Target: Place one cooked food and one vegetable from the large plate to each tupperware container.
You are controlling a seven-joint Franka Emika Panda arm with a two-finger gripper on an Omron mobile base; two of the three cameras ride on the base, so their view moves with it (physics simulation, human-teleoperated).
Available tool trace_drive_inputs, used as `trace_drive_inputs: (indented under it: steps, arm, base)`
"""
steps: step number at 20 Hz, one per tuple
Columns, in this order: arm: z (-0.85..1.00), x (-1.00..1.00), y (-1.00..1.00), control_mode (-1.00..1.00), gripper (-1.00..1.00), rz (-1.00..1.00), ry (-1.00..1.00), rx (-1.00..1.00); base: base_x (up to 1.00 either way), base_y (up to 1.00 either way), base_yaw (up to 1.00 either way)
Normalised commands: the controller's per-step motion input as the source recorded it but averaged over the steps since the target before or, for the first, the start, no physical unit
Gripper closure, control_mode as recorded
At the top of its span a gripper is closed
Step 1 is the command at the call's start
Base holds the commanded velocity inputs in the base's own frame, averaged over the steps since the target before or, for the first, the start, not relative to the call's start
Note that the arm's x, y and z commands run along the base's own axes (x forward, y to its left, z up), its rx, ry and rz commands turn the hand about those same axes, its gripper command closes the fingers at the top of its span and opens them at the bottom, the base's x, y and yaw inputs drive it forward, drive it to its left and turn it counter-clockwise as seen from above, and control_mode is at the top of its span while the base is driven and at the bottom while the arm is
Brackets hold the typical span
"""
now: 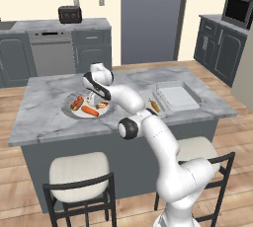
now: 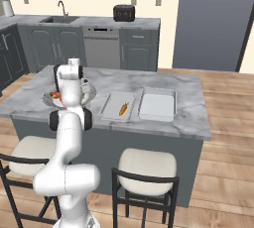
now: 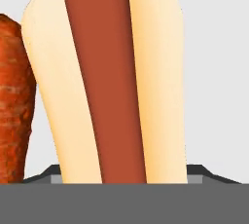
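I am down on the large plate (image 1: pixel 69 109), my gripper (image 1: pixel 96 103) straddling a hot dog (image 3: pixel 109 82) that lies right between my jaws; whether they grip it yet I cannot tell. An orange-red carrot (image 3: pixel 14 101) lies just beside. Next, I judge: pinch and lift it. Well off to one side, the nearer tupperware tray (image 2: pixel 115 107) holds one yellow-orange carrot (image 2: pixel 123 108); the farther tray (image 2: pixel 158 104) looks bare.

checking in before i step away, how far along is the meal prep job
Done: one carrot lies in the nearer tupperware container. In hand: the pincer is down over the large plate, with a hot dog right between its fingers; a grip is not clear yet. Left: that hot dog, the second hot dog, the other carrot, and the far container, which has no food in it.
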Motion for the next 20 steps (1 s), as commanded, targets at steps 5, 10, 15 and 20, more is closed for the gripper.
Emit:
trace_drive_inputs:
  steps: [5,10,15,20]
  arm:
    - [0.88,-0.87,-0.27,-1.00,1.00,0.00,-0.05,0.17]
    - [0.42,0.05,-0.05,-1.00,1.00,-0.03,0.37,-0.09]
    - [0.80,0.01,-0.01,-1.00,1.00,-0.06,0.58,-0.15]
    - [-0.03,-0.48,-0.14,-1.00,1.00,-0.12,0.05,-0.33]
  base:
    - [0.00,0.00,0.00]
    - [0.00,0.00,0.00]
    - [0.00,0.00,0.00]
    - [0.00,0.00,0.00]
